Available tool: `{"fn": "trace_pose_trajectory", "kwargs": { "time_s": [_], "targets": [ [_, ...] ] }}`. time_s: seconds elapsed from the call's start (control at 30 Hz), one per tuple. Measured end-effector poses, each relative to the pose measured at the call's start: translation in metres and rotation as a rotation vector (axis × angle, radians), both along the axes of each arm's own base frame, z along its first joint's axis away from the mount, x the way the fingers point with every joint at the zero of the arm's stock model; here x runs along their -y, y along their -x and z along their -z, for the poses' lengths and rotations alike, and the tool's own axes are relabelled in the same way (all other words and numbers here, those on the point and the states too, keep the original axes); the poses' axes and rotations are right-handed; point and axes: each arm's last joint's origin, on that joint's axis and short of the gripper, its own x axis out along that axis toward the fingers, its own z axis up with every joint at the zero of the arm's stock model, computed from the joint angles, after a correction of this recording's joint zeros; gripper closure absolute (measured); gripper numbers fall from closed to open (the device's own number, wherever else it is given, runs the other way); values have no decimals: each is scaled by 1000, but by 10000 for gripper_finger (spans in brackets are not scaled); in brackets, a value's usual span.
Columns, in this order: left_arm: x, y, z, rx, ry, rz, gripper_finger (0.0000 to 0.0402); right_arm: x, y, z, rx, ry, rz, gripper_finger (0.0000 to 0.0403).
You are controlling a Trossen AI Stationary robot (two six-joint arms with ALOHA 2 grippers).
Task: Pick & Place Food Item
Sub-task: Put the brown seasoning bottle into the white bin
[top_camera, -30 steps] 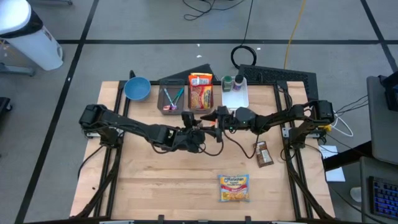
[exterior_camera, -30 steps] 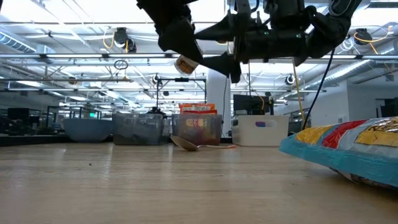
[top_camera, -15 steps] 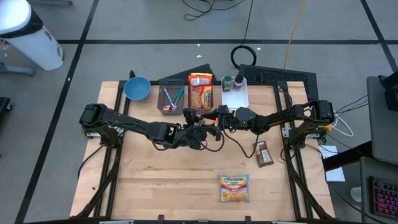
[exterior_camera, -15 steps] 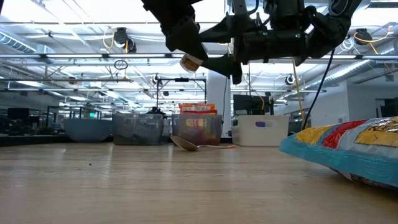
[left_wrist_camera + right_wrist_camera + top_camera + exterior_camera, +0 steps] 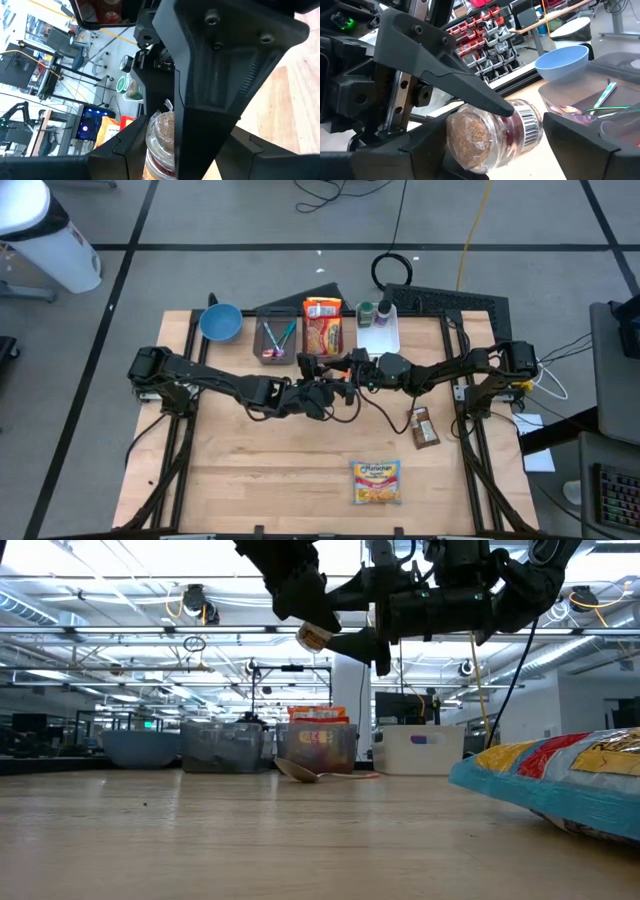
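High view: the two dark arms meet over the middle of the wooden table (image 5: 250, 470); the left gripper (image 5: 318, 392) and the right gripper (image 5: 345, 367) sit close together just in front of the row of bins; what they hold is hidden among the fingers here; along the far edge stand a blue bowl (image 5: 219, 322), a clear bin of utensils (image 5: 275, 339), a clear bin with a ramen packet (image 5: 322, 328) and a white bin (image 5: 380, 330); a brown snack bar (image 5: 424, 426) lies on the right part of the table and a Maruchan noodle packet (image 5: 376, 481) lies near the front edge.

Low view: both grippers hang high above the tabletop; a small jar (image 5: 313, 636) shows below the dark fingers, well clear of the wood; a spoon (image 5: 300, 772) lies on the table in front of the bins; the noodle packet fills the right foreground.

Left wrist view: the left gripper's fingers (image 5: 200, 100) pinch the clear jar (image 5: 159, 142), which holds brown granules, between them.

Right wrist view: the same jar (image 5: 487, 135), lying on its side with a barcode label, is clamped by the left gripper's fingers (image 5: 455, 82); the right gripper's own fingers (image 5: 585, 145) stand spread wide to either side of the jar, apart from it; the blue bowl and the utensil bin show beyond.
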Motion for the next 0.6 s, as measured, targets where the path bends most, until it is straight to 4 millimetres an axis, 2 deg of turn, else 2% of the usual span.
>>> {"fn": "trace_pose_trajectory", "kwargs": {
  "time_s": [0.6],
  "targets": [
    [0, 1, 1, -9, 3, 1, 214, 0, 0, -1, 3, 6, -3, 195]
  ]
}}
